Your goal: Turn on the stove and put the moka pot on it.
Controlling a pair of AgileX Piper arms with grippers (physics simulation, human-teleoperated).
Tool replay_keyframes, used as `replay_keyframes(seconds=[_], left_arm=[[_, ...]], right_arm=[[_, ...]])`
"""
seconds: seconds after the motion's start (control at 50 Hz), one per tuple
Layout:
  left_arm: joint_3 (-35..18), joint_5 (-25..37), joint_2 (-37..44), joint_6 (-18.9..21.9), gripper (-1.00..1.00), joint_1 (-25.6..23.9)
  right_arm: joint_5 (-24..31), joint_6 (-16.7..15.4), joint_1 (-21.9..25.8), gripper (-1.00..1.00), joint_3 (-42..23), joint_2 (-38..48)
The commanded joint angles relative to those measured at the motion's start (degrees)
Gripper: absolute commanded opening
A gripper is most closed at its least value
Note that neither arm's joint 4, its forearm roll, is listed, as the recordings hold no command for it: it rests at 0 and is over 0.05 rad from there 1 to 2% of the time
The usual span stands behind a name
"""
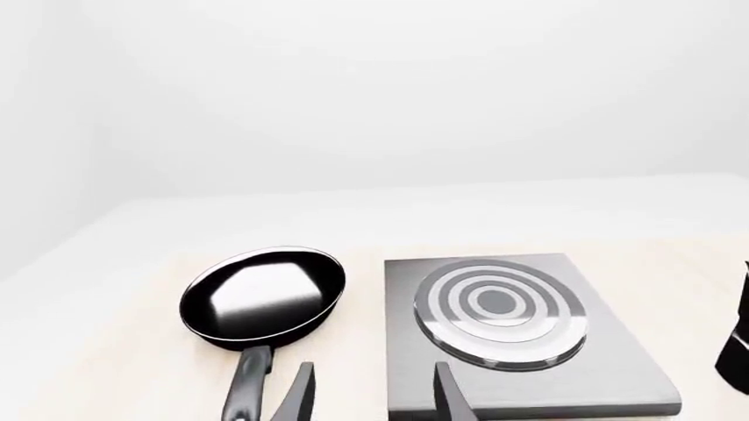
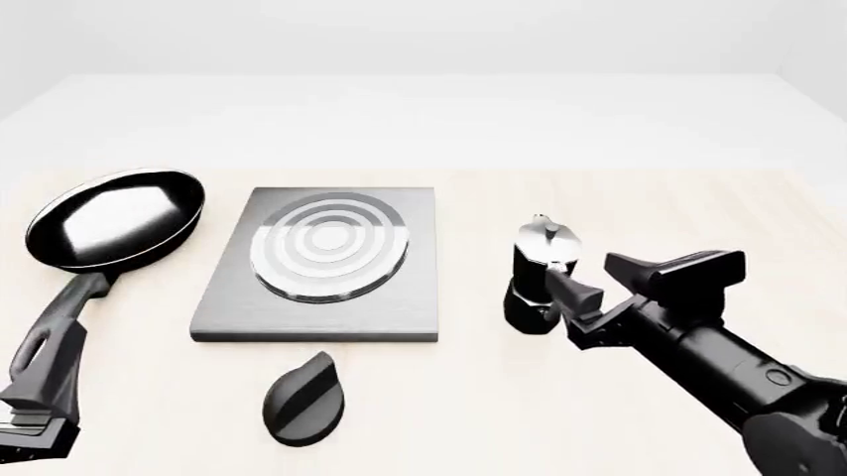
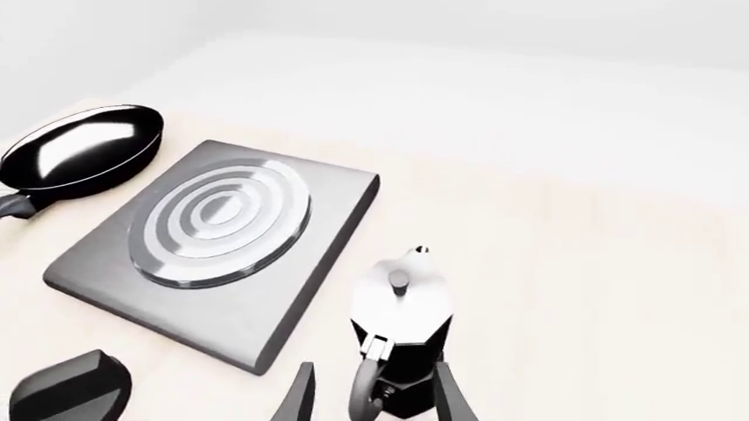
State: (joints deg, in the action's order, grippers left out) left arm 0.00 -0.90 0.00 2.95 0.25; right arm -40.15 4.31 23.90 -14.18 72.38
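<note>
The stove (image 2: 324, 263) is a dark-grey slab with a silver ringed burner in the middle of the table. Its black oval knob (image 2: 307, 397) lies apart, in front of it. The moka pot (image 2: 541, 273) stands upright on the table right of the stove. My right gripper (image 2: 582, 276) is open just right of the pot. In the right wrist view its fingers (image 3: 451, 395) stand on either side of the pot's handle (image 3: 368, 377), not closed on it. My left gripper (image 1: 372, 399) is open and empty, pointing between pan and stove (image 1: 515, 333).
A black frying pan (image 2: 117, 218) lies left of the stove, its handle pointing toward the near left corner. It also shows in the left wrist view (image 1: 263, 294). The light wooden table (image 2: 741, 208) runs right of the pot.
</note>
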Motion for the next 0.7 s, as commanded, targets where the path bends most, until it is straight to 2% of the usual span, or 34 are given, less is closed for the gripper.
replay_keyframes(seconds=[0.02,0.7], left_arm=[[0.0,0.0,0.0,-0.3,1.0,0.0],[0.0,0.3,0.0,-0.1,1.0,-0.2]], right_arm=[[-2.7,1.0,0.5,1.0,-0.5,5.3],[-9.8,3.5,0.8,1.0,-1.6,17.1]])
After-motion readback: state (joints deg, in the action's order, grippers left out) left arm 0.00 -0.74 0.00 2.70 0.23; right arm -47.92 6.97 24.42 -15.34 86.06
